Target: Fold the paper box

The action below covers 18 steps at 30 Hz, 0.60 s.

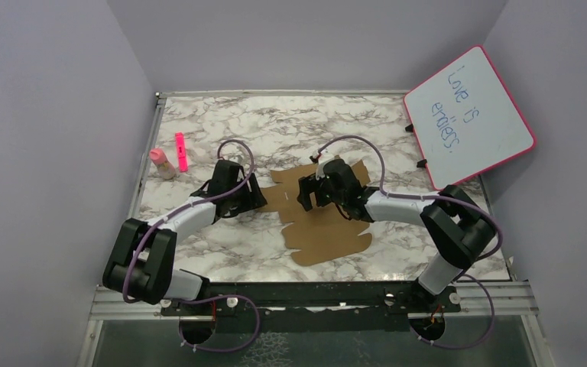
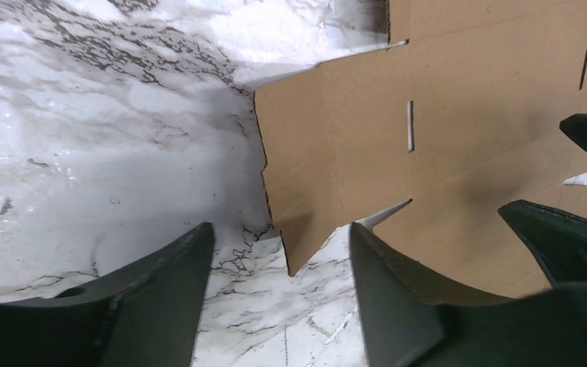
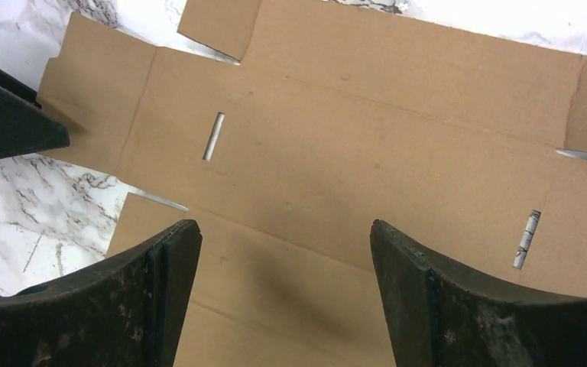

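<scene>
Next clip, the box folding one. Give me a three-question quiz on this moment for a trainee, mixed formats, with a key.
1. True or false: the paper box is already folded into a carton.
2. What is at the far right corner of the table? A) a pink-framed whiteboard B) a metal bowl C) a roll of tape
3. Fill in: the left gripper and right gripper both stand ____.
Key: 1 false, it lies flat and unfolded; 2 A; 3 open.
</scene>
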### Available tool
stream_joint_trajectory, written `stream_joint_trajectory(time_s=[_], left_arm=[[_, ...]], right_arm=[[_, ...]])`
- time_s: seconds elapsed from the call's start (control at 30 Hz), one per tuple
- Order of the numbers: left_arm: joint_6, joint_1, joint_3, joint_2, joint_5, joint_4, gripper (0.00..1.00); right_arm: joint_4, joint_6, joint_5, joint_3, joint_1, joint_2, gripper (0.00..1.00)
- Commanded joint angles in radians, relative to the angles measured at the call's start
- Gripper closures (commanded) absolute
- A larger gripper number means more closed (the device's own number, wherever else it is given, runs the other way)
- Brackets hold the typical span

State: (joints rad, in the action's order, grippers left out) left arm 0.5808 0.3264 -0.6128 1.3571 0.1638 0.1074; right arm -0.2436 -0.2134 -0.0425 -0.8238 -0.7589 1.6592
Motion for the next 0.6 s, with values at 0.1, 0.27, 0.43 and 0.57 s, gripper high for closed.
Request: stream_joint_trajectory(time_s=[0.1,0.27,0.43,0.57], left_arm=[[0.003,-0.006,-0.034,0.065,0.056,-0.032,0.55],[-0.023,-0.004,-0.079,0.082,0.035,-0.013,0.74],[-0.042,0.019,-0.120,0.073,-0.005,0.030,0.91],[-0.077,0.035,-0.186,0.091,-0.046,0.085,1.00]], right_arm=[[-0.140,-0.078,0.113,0.047,0.033,0.046,0.13],[-0.176,-0.115,0.117,0.068,0.036,0.077,0.13],[-0.211,-0.160,0.114,0.086,0.036,0.097,0.12],[-0.244,-0.215,0.124,0.091,0.036,0.111,0.12]])
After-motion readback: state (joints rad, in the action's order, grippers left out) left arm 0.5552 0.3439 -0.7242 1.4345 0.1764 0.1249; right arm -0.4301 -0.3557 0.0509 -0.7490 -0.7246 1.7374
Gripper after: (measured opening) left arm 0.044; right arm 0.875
